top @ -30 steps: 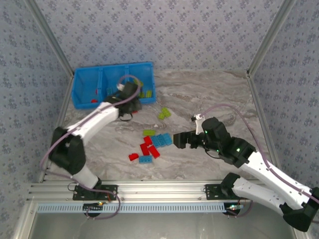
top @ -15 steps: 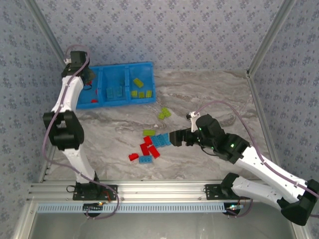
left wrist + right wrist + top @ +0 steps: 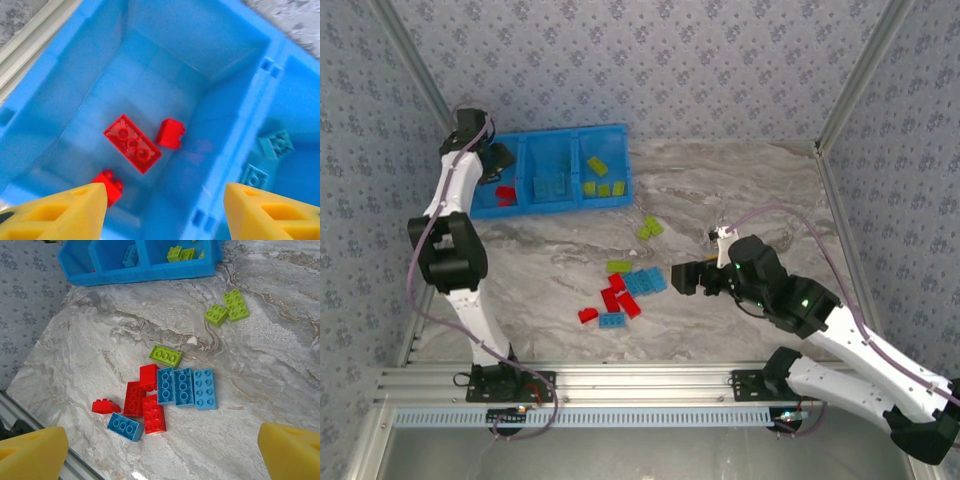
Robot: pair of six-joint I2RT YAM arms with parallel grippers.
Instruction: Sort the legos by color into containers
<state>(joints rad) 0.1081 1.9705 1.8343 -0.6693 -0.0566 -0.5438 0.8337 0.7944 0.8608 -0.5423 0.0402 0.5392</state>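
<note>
The containers are three compartments of one blue bin (image 3: pixel 545 137). My left gripper (image 3: pixel 495 155) hangs open over the leftmost one, nothing between its yellow fingers (image 3: pixel 65 210). Below my left gripper (image 3: pixel 165 212), three red legos (image 3: pixel 132 143) lie on the compartment floor. Light blue legos (image 3: pixel 550 186) fill the middle compartment and green ones (image 3: pixel 597 167) the right. My right gripper (image 3: pixel 680 278) is open, just right of the loose pile of red legos (image 3: pixel 134 398), blue legos (image 3: pixel 183 386) and a green lego (image 3: pixel 166 355). The right gripper (image 3: pixel 165 455) holds nothing.
Two more green legos (image 3: pixel 227 309) lie apart on the marble table, between the pile and the bin (image 3: pixel 150 272). An aluminium rail (image 3: pixel 620 380) runs along the near edge. Patterned walls close in the left, right and back.
My left arm swung from the bin's right end to the leftmost compartment and opened; a red lego now lies there. The right gripper shifted slightly beside the pile.
</note>
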